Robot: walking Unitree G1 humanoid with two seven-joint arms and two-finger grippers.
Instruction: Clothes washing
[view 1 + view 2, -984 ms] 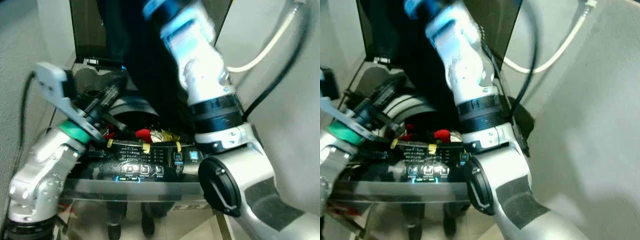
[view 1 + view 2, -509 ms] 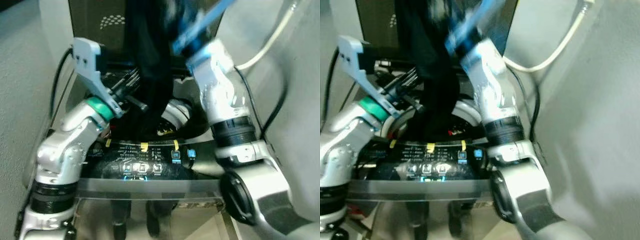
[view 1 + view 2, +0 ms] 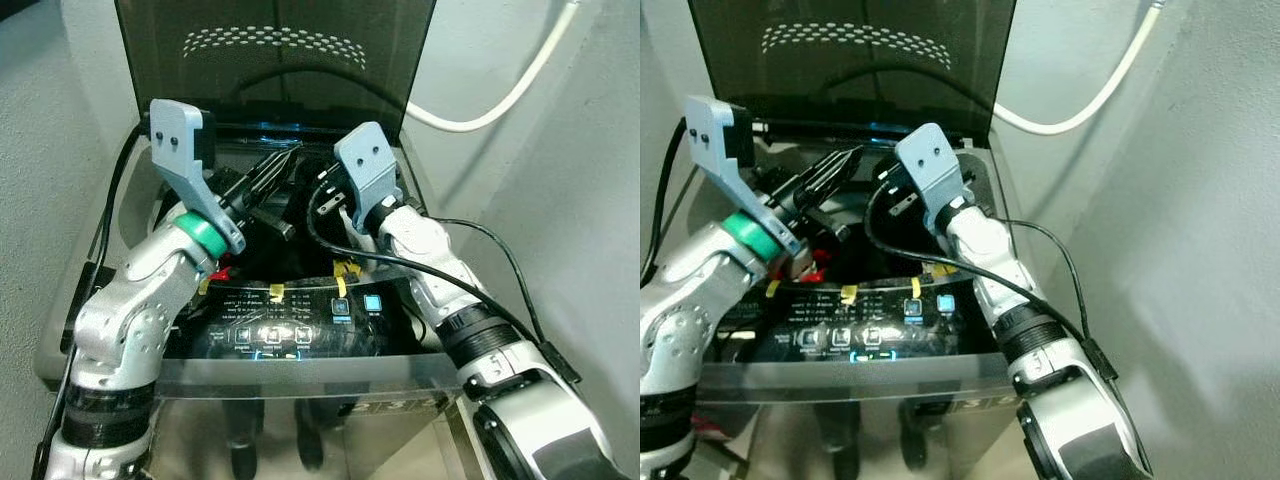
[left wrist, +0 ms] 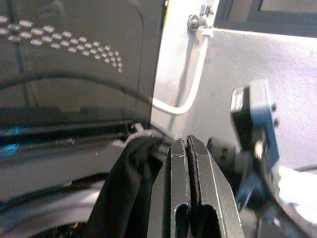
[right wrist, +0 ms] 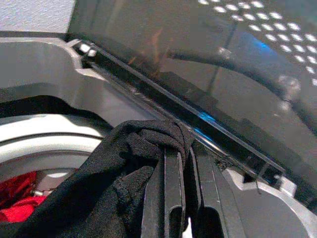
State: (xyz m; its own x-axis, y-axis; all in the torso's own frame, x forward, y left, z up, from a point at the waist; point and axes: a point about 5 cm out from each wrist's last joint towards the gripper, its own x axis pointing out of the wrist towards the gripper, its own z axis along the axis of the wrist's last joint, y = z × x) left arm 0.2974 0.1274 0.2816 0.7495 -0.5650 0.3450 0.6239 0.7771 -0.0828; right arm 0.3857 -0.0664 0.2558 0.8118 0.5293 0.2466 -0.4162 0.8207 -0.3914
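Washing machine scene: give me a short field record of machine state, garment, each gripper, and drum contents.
machine: top-loading washing machine, lid raised
garment: black garment bunched over the drum opening
right gripper: right gripper shut on black garment, near the rear rim
left gripper: left gripper shut, holding nothing, above the drum beside the garment
drum contents: red clothing inside
wall: white hose behind the machine

Black garment (image 5: 119, 168): soft matt knit cloth, pinched by right gripper (image 5: 181, 163). Washer lid (image 3: 275, 60): glossy dark tinted plastic. Control panel (image 3: 290, 325) below lid: glossy. Wall (image 3: 590, 200) beside washer: rough, matt.
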